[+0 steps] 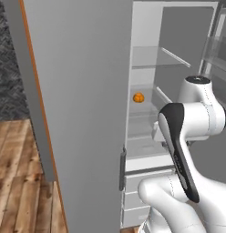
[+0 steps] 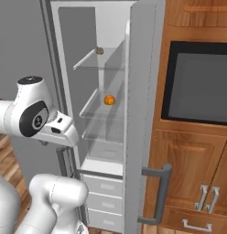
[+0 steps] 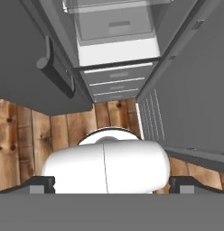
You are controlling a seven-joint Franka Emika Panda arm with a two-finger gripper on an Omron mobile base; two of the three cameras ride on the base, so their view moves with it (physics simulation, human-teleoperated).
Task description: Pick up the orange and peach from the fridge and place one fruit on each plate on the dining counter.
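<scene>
The fridge (image 1: pixel 146 150) stands open, with its white inside, glass shelves and pale drawers (image 2: pixel 104 192) showing. The orange (image 1: pixel 138 97) rests on the middle glass shelf, seen from the other side as the orange (image 2: pixel 109 100). The peach is on the upper shelf; the plates and the dining counter are out of view. My hand (image 2: pixel 60 130) hangs folded in front of the fridge, well below and short of the orange, pointing down at the floor. In the hand view my gripper (image 3: pixel 112 184) is open, its fingertips (image 3: pixel 42 182) far apart with nothing between them.
The big grey fridge door (image 1: pixel 78 100) swings out on the left, its handle (image 1: pixel 122 170) near my arm. The small dull brown round peach (image 2: pixel 100 50) sits on the upper shelf. Wooden cabinets (image 2: pixel 193 173) and a dark oven window (image 2: pixel 197 82) stand to the right.
</scene>
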